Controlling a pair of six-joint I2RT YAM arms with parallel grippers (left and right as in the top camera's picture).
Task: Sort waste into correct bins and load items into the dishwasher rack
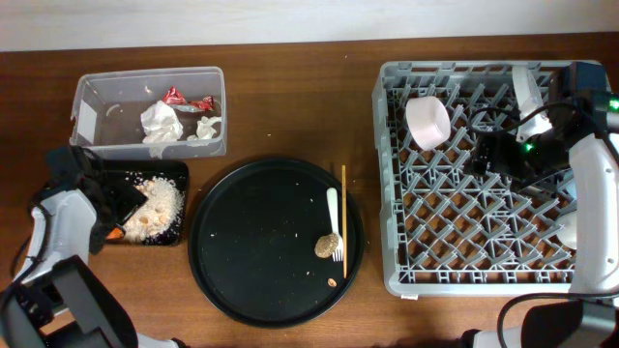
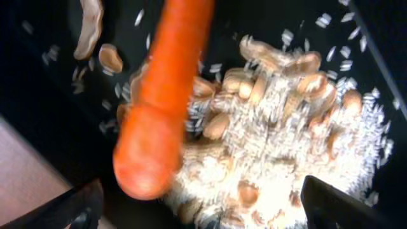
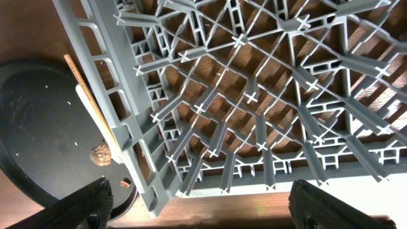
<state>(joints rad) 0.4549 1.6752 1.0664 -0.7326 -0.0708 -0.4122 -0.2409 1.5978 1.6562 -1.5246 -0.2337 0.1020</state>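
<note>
**Orange on black, grey over brown**

Below the left hand (image 2: 203, 213), an orange carrot (image 2: 159, 95) shows against beige-and-white scraps (image 2: 273, 133) on a black tray (image 1: 180, 170). Under the right hand (image 3: 203, 203), the grey rack (image 3: 254, 95) forms a diamond lattice over brown tabletop (image 3: 254, 219).

Blurred carrot piece (image 2: 164, 92), its upper end beyond the top edge

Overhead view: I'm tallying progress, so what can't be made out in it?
Dishwasher rack, right side: the right arm covers it; anything loaded beneath is hidden.
Black tray, left part: hidden under the left gripper.
Brown lump by the fork: too small to identify.
</note>
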